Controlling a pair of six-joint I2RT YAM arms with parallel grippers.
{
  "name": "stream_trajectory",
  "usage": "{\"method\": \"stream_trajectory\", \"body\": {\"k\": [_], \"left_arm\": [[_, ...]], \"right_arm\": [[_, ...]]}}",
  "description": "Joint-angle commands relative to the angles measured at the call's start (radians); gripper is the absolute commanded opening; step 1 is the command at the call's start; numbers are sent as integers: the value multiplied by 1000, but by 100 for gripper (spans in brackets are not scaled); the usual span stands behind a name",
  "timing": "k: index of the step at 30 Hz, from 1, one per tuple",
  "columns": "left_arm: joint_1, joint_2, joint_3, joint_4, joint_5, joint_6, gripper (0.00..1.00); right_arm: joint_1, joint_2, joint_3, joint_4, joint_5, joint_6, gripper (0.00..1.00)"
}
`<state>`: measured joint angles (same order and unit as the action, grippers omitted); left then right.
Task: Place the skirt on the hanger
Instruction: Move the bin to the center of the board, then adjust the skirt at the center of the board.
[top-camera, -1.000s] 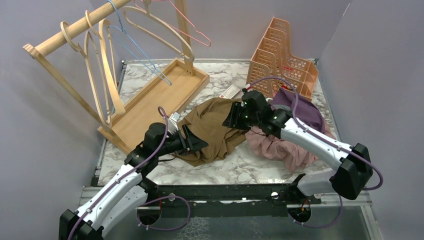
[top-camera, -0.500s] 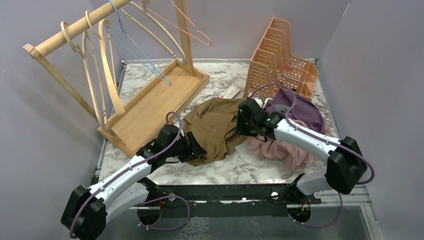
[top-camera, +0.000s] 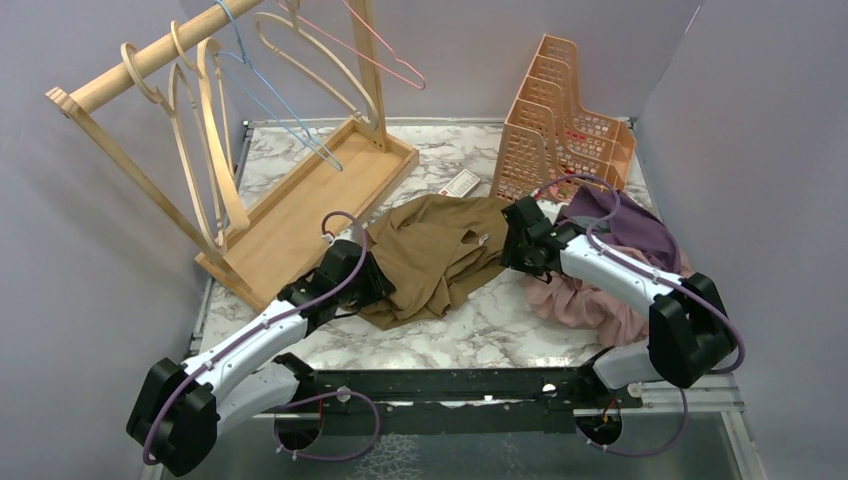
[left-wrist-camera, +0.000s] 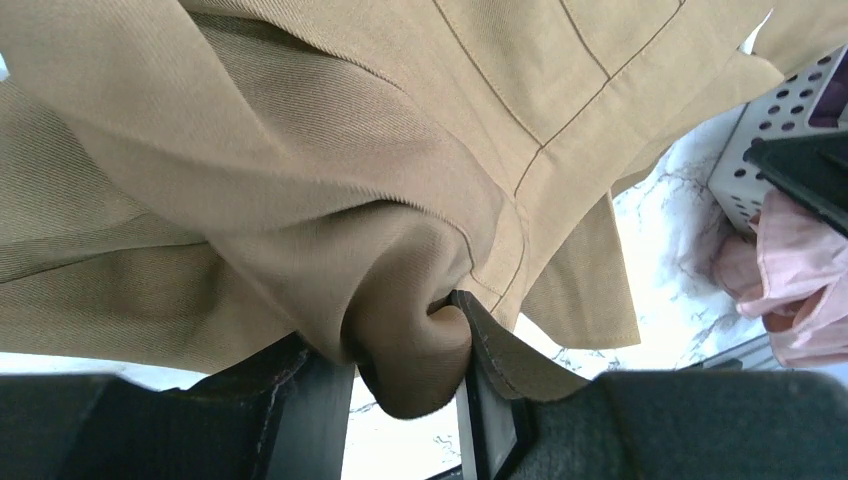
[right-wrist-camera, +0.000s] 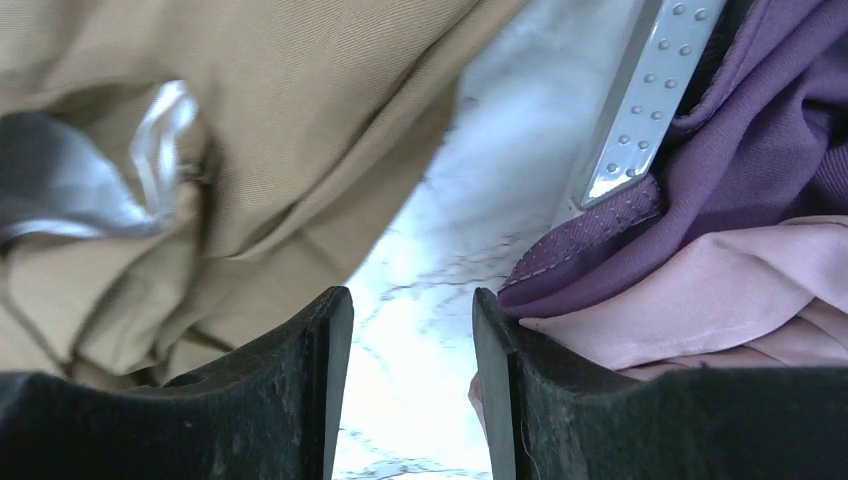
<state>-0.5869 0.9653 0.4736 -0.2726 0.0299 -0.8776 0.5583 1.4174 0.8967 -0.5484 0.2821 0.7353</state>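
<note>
The tan skirt (top-camera: 435, 255) lies crumpled mid-table (top-camera: 470, 335). The left gripper (left-wrist-camera: 405, 372) is pinched on one small fold at its near-left edge. The right gripper (right-wrist-camera: 410, 305) stands apart over bare marble, holding nothing. That thin fold may slip when lifted, and the right fingers could snag the purple cloth (right-wrist-camera: 760, 130) beside them.

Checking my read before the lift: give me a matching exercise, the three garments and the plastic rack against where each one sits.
1 tan skirt
2 purple garment
3 pink garment
4 orange rack

A at the table's far side
B fold bunched in the left gripper
C beneath the purple garment
D on top of the pink garment

Pairs: 1-B, 2-D, 3-C, 4-A
</note>
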Motion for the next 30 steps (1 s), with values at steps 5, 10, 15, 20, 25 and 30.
{"method": "stream_trajectory", "body": {"k": [5, 10, 15, 20, 25, 30], "left_arm": [[-2, 0, 85, -52, -38, 54, 41], [-3, -4, 58, -56, 35, 23, 46], [-3, -13, 37, -47, 38, -14, 46], [-2, -23, 30, -11, 56, -75, 40], [-1, -50, 35, -2, 9, -112, 19], [-1, -104, 81, -35, -43, -122, 0]], "right_arm": [[-32, -94, -50, 79, -216, -269, 52], [-16, -158, -142, 225, -554, -354, 58], [39, -114, -193, 266, -513, -309, 62], [48, -65, -178, 342, -466, -177, 62], [48, -58, -133, 355, -350, 30, 62], [49, -35, -70, 295, -234, 187, 61]]}}
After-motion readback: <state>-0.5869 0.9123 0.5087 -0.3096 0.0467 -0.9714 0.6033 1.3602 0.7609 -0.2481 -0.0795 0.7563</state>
